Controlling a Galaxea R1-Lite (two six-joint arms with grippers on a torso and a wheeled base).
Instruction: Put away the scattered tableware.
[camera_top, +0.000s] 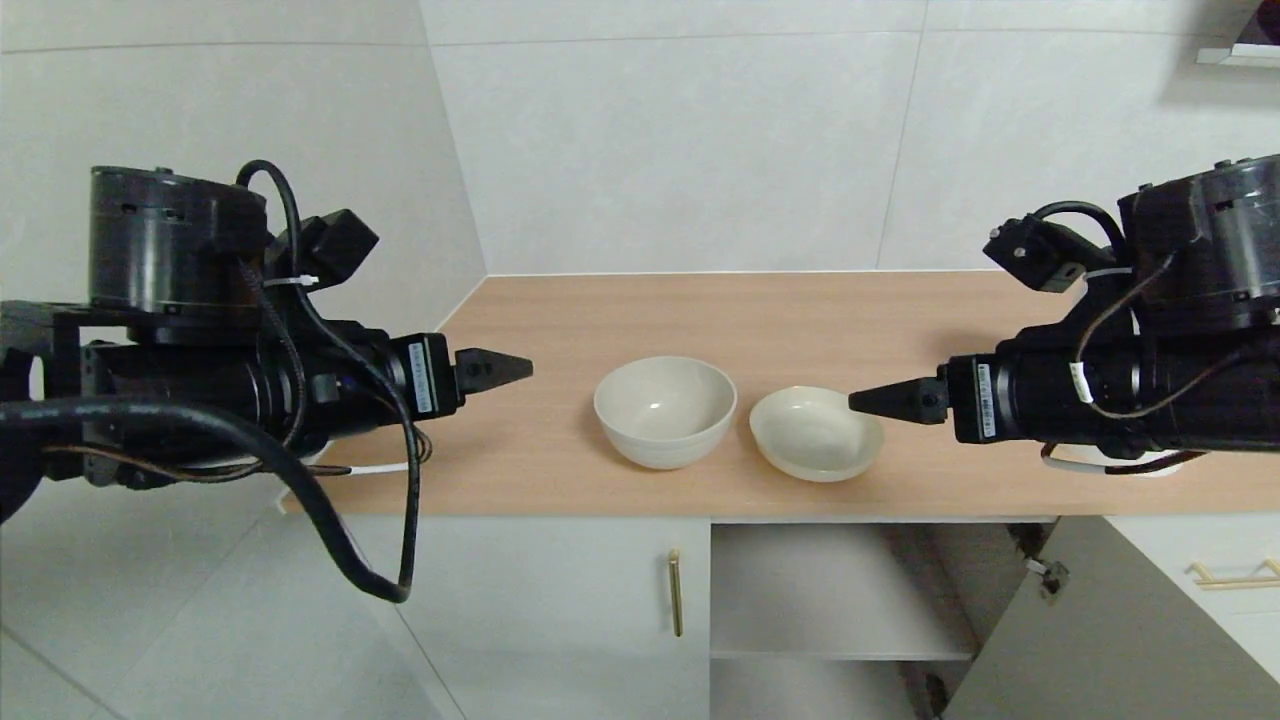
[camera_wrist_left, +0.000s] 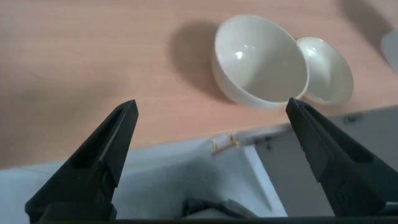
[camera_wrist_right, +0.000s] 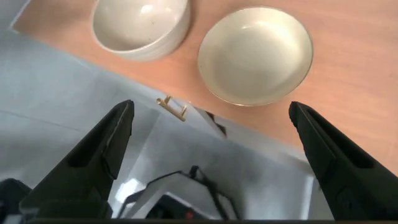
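Note:
Two cream bowls stand side by side on the wooden counter (camera_top: 560, 320): a deep bowl (camera_top: 665, 410) and, close to it on the right, a shallow bowl (camera_top: 815, 432). My left gripper (camera_top: 500, 368) hovers left of the deep bowl, open and holding nothing. My right gripper (camera_top: 880, 400) hovers over the shallow bowl's right rim, also open and holding nothing. The left wrist view has the deep bowl (camera_wrist_left: 261, 62) and shallow bowl (camera_wrist_left: 326, 68) beyond the spread left gripper (camera_wrist_left: 210, 107). In the right wrist view both bowls (camera_wrist_right: 140, 25) (camera_wrist_right: 255, 55) lie ahead of the right gripper (camera_wrist_right: 211, 107).
Below the counter a cabinet stands open, with a white shelf (camera_top: 830, 590) and its door (camera_top: 1050, 620) swung out to the right. A gold handle (camera_top: 675, 592) marks the closed door beside it. Tiled walls close the back and left. A white item lies partly hidden under the right arm.

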